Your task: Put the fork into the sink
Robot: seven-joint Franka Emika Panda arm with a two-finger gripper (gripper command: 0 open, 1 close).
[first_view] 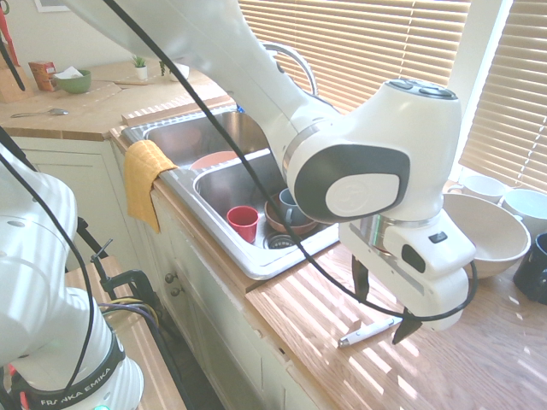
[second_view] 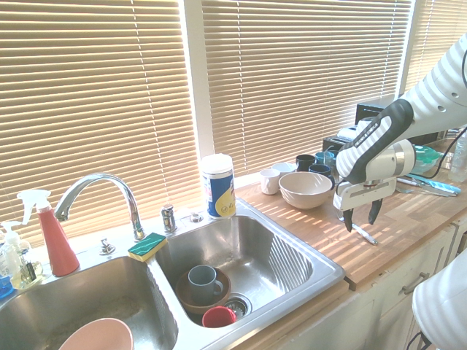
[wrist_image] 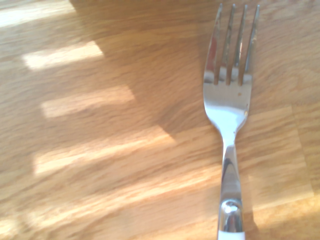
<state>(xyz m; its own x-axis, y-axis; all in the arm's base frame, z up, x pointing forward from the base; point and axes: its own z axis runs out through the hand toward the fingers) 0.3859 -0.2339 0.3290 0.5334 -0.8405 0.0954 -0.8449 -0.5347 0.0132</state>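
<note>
While the gripper hangs pointing straight down with its two dark fingers spread wide and nothing between them, the fork is lying flat on the wooden countertop right underneath, not being touched as far as I can see. In the wrist view the fork shows its four silver tines and shiny neck, with the white handle just starting at the frame's edge. The sink sits well off to the side, with a red cup, a grey mug in a brown bowl and a pink bowl in its basins. A big white bowl sits near the gripper. Only writing I can read is "FRANKA EMIKA" on the arm's base; the label on the white canister by the window is too small to make out.
</note>
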